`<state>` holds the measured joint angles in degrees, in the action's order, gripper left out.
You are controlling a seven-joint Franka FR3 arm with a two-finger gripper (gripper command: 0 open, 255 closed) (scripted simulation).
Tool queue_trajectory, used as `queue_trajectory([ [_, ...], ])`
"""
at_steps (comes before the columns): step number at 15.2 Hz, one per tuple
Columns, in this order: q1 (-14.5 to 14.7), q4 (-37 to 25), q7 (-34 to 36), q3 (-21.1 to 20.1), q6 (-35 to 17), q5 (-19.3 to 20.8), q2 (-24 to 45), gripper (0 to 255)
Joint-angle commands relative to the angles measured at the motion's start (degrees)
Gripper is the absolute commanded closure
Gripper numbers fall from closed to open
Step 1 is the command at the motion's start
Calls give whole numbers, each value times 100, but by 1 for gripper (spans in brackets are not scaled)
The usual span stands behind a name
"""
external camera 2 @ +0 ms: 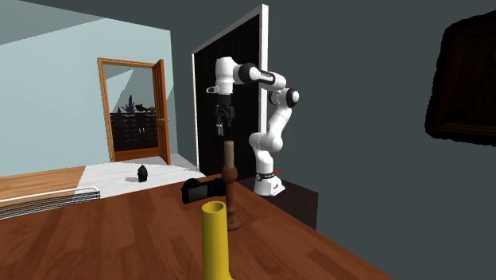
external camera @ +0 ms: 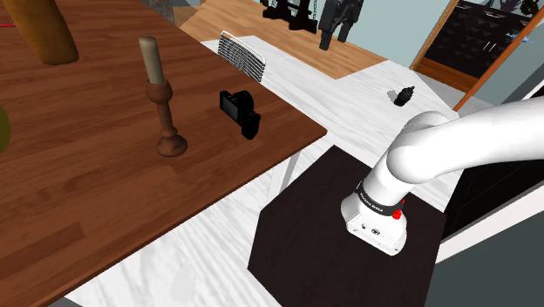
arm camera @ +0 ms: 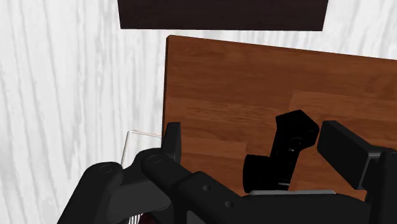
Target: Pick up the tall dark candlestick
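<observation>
A tall dark brown candlestick holding a pale candle stands upright on the wooden table, near the edge that faces the stand. A black camera lies just beside it. In the second exterior view my gripper hangs beyond the candlestick, not over it, its fingertips showing just above the candle's tip. In the wrist view the gripper is open with nothing held; far below, between its fingers, lie the camera and the table's corner.
A yellow cylinder stands on the table close to the second exterior camera, and a large brown vessel sits at the far side. A white wire rack and a small black object lie on the pale floor. The dark stand adjoins the table.
</observation>
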<state>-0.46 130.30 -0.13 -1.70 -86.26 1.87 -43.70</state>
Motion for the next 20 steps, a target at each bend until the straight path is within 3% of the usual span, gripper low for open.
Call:
queue_trajectory([
  [1, 0, 0, 0, 0, 0, 0, 0, 0],
  [12, -62, 466, 2731, -1785, -1397, -903, 58, 0],
  [20, -571, -52, 4806, -3313, -2416, -921, 966, 0],
])
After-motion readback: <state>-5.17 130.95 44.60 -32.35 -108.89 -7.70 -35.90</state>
